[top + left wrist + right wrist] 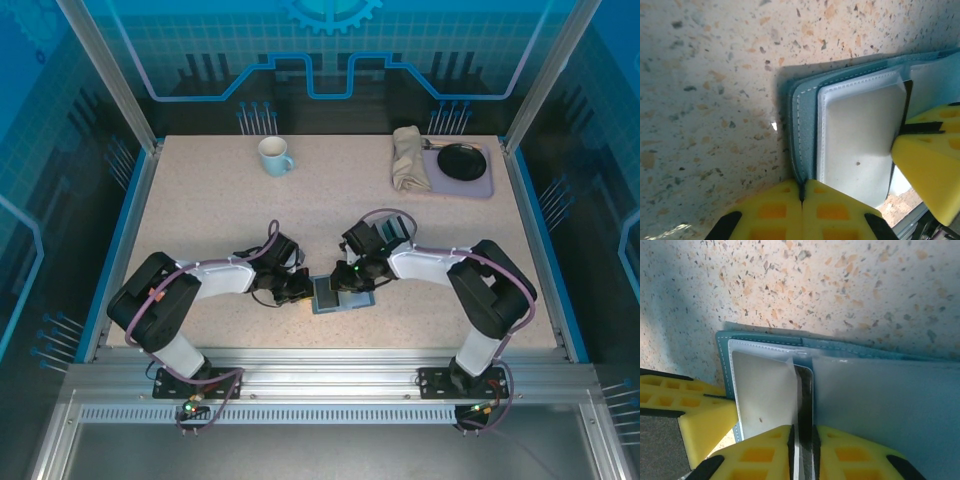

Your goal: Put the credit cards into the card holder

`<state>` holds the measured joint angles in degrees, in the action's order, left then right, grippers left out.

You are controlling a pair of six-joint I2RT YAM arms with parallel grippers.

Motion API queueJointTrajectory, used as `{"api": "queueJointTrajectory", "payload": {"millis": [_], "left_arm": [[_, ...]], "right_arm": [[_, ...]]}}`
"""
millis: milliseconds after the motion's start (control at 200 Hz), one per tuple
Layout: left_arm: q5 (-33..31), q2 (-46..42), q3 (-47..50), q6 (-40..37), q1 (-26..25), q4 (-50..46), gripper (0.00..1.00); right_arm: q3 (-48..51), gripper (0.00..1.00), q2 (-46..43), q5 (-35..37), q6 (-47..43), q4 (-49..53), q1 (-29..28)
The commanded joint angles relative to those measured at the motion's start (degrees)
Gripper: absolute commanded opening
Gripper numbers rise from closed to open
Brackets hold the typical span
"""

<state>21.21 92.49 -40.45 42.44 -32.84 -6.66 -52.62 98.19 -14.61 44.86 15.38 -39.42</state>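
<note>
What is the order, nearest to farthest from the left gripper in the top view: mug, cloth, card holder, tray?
1. card holder, against the left gripper
2. mug, far side, left
3. cloth, far side, right
4. tray, far right corner

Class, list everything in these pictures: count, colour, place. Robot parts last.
mug: one, pale blue, far side, left
cloth: one, beige, far right, at tray's edge
tray: one, lilac-grey, far right
dish: one, black, on tray
card holder: one, teal, near centre
credit card: one, dark, at holder's pocket
table: one, speckled beige
left tool: one, yellow, shut on card holder's edge
right tool: one, yellow, part open around credit card
</note>
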Motion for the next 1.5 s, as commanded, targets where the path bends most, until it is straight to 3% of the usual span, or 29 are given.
{"api": "queueJointTrajectory", "payload": {"millis": [0, 95, 275, 480, 685, 735, 860, 975, 1145, 1215, 1250, 1335, 1496], "left_arm": [[-2.08, -2.52, -0.44, -3.86, -0.21, -6.58, 0.00], [-2.53, -4.24, 0.45, -5.07, -0.04, -7.90, 0.00], [-2.05, -3.66, -0.67, -6.12, -0.08, -8.81, 0.00], [-3.35, -3.80, -1.08, -6.86, 0.02, -10.18, 0.00], [-4.16, -4.33, -2.17, -6.38, 0.05, -11.66, 0.00], [-4.11, -5.19, -2.66, -5.71, -0.01, -12.16, 0.04], [-6.24, -8.99, -3.46, -5.35, 0.00, -14.71, 0.23], [-8.78, -12.30, -4.35, -5.39, 0.01, -18.27, 0.37], [-10.53, -15.66, -5.84, -4.86, -0.03, -20.35, 0.52], [-9.80, -15.86, -6.84, -4.15, -0.12, -19.86, 0.56], [-9.09, -15.68, -7.46, -3.91, -0.06, -19.51, 0.58], [-8.39, -15.07, -9.44, -3.42, -0.44, -19.26, 0.63], [-7.47, -13.68, -11.53, -1.97, -1.55, -17.43, 0.69]], "right_arm": [[-3.62, 0.22, -5.11, 7.28, -3.71, 9.97, -0.83], [-4.41, 0.24, -5.43, 10.45, -5.78, 15.34, -0.25], [-1.03, 0.20, -2.93, 6.79, -5.40, 11.34, -0.58], [-2.29, 0.17, -0.81, 14.73, -4.52, 17.67, -1.26], [-3.70, 0.20, -5.29, 13.39, -5.79, 17.80, -1.24], [-4.76, 0.20, -8.23, 13.47, -6.16, 18.27, -1.10], [-8.41, 0.37, -17.48, 18.98, -10.36, 21.23, 0.45], [-11.92, 0.58, -22.22, 23.17, -16.77, 25.64, 7.13], [-14.40, 0.79, -20.24, 14.01, -22.79, 26.68, 23.57], [-14.99, 0.85, -17.58, 11.73, -22.62, 25.46, 28.00], [-15.01, 0.93, -16.32, 9.52, -22.80, 24.26, 29.63], [-17.52, 0.97, -11.39, 4.52, -23.19, 24.13, 32.56], [-22.29, 0.96, -1.29, 0.26, -23.62, 23.88, 33.88]]}}
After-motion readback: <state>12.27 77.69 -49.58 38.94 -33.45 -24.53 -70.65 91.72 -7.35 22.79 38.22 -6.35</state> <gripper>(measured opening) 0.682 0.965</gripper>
